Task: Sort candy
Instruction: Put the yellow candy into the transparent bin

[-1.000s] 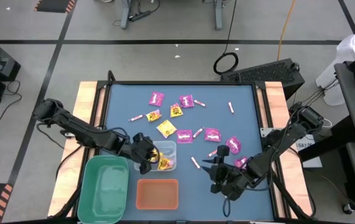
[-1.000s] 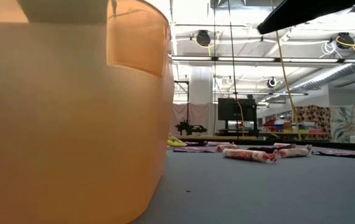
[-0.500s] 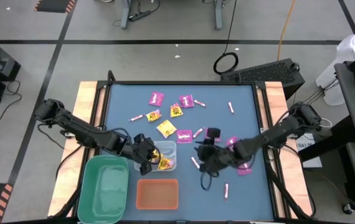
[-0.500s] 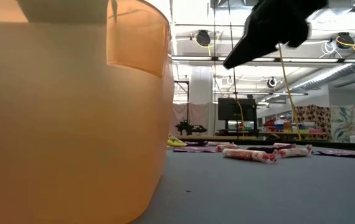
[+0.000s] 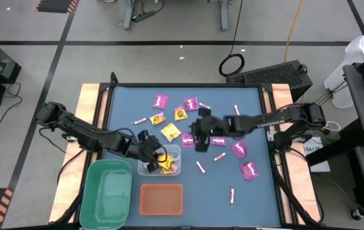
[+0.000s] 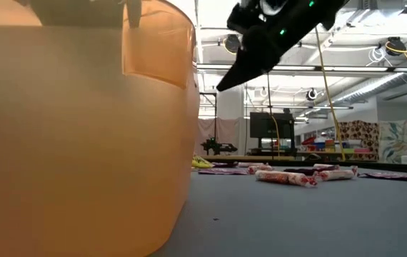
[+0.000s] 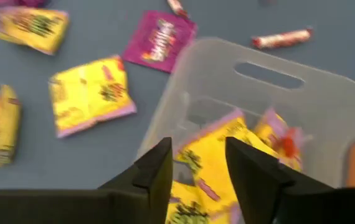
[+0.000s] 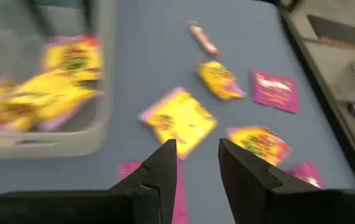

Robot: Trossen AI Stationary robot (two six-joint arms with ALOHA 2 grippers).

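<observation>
The candy lies scattered over the blue table: magenta packets (image 5: pixel 160 100), yellow packets (image 5: pixel 170 132) and thin pink-and-white sticks (image 5: pixel 237 110). Several yellow packets (image 7: pixel 221 162) lie inside the clear bin (image 5: pixel 169 152). My left gripper (image 7: pixel 197 149) hangs open over that bin's left part (image 5: pixel 151 155), with nothing between its fingers. My right gripper (image 8: pixel 197 149) is open and empty above the table's middle (image 5: pixel 197 139). It is just right of a yellow packet (image 8: pixel 177 121) and over a magenta one, and it shows high in the low view (image 6: pixel 225 82).
A green bin (image 5: pixel 108 191) stands at the near left. An orange bin (image 5: pixel 161 199) stands beside it and fills the left of the low view (image 6: pixel 82 128). A magenta packet (image 5: pixel 249 171) and a stick (image 5: pixel 232 195) lie at the near right. Wooden rails edge the table (image 5: pixel 91 108).
My right gripper has swung from the table's near right area toward the far edge and the left, and is now above the middle of the candy. A stick and a magenta packet that it covered at the near right now show.
</observation>
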